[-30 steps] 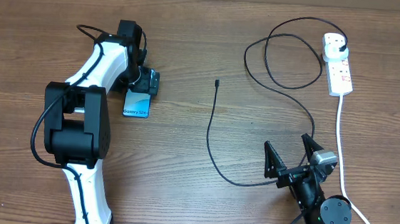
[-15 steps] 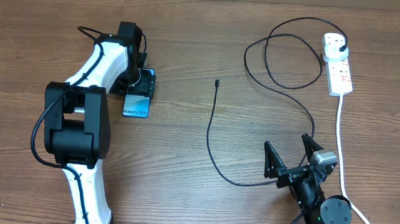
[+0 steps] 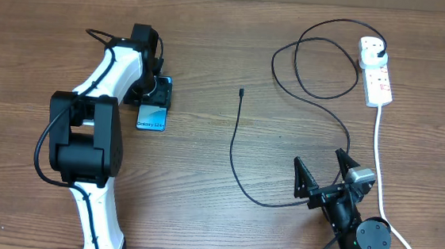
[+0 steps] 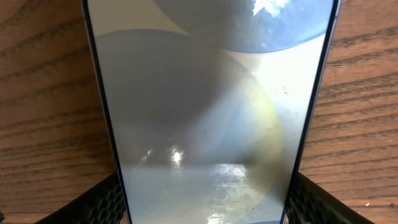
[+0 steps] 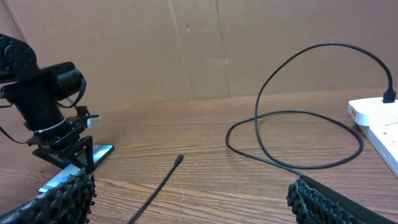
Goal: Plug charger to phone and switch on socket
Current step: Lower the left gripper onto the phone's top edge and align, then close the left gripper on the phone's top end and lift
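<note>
Left gripper: The left gripper (image 3: 158, 95) is lowered over the far end of the phone. In the left wrist view its black ribbed pads (image 4: 102, 199) lie against the phone's two long edges, so it is clamped across the phone's width.
Phone: A slim rectangular phone (image 3: 151, 117) with a light blue-white screen and black edges lies flat and screen up on the left part of the table. The end bearing the "Galaxy S24+" text sticks out from under the gripper toward the robot's base.
Right gripper: The right gripper (image 3: 326, 176) hangs over the near right of the table with its fingers spread wide. Nothing is between them.
Charger: A long thin black charger cable (image 3: 234, 141) lies on the table. Its small connector tip (image 3: 242, 92) lies mid-table, well apart from the phone and on its right. From the tip the cable runs toward the near side, bends right past the right gripper, then loops at the far right up to its black plug (image 3: 382, 51).
Socket: A white oblong socket strip (image 3: 376, 73) with red switch markings lies at the far right. The plug is seated in its far end. The position of the switches cannot be told.
Cord: A thick white cord (image 3: 380, 161) runs from the strip's near end toward the near edge.
Surface: A brown wood-grain table (image 3: 199, 218).
</note>
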Controlling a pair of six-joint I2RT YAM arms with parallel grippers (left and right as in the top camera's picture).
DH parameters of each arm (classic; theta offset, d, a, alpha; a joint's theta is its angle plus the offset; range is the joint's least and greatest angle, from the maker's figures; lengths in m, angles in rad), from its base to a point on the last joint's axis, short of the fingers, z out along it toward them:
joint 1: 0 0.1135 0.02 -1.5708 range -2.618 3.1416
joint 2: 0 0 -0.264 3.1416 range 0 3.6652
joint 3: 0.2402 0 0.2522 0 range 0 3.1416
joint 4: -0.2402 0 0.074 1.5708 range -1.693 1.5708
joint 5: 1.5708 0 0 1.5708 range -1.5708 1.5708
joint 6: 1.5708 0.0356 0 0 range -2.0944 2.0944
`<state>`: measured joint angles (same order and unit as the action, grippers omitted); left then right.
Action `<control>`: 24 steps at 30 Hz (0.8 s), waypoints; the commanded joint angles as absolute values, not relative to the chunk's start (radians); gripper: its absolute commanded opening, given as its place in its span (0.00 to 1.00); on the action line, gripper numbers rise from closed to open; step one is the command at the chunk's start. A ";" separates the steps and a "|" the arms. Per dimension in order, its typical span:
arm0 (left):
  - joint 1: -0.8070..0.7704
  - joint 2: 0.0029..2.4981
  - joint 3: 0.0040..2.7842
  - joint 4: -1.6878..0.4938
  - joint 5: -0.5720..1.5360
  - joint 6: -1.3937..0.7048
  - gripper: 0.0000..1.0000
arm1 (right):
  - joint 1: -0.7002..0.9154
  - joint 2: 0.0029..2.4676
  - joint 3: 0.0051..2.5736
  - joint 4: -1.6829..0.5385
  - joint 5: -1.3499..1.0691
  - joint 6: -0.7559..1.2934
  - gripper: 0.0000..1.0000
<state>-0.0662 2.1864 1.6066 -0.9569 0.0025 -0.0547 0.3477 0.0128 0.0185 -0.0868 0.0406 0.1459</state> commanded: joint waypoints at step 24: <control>-0.072 2.264 1.734 -1.071 0.018 -0.067 0.58 | 0.352 0.003 0.008 -0.081 0.040 0.148 1.00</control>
<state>-0.0662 2.2196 1.6764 -1.0328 0.0074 -0.0570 0.3477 0.0128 0.0185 -0.0872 0.0410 0.1459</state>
